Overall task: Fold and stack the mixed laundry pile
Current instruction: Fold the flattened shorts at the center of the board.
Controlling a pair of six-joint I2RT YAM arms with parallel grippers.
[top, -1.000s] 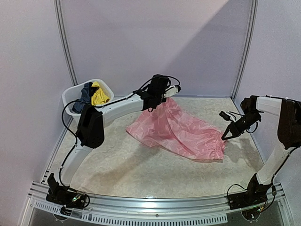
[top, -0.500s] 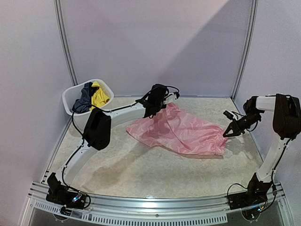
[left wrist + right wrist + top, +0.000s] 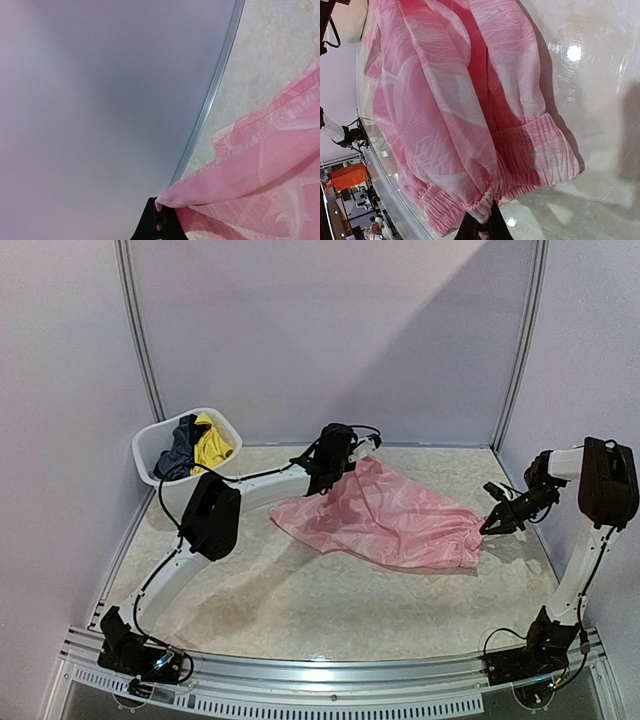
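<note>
**Top view:** the pink ruffled piece (image 3: 390, 520) lies mid-worktop (image 3: 300, 610), stretched between the left pincer (image 3: 350, 458) and the right pincer (image 3: 487, 527). The rest of the pile sits in the white tub (image 3: 150, 440). Lowering both ends evenly should lay the piece flat.

**Left wrist:** the pincer (image 3: 159, 225) is pinched shut on a hemmed corner.

**Right wrist:** the pincer (image 3: 480, 227) is clamped on the gathered elastic edge. The creases show here too.

The table (image 3: 300, 610) is a pale, mottled beige surface filling the lower half of the top view. A pink piece (image 3: 390, 525) lies spread across its middle, running from the centre toward the right (its gathered hem is at the right end). A white tub (image 3: 146, 444) stands at the table's far left corner, in the upper left of the frame.
</note>
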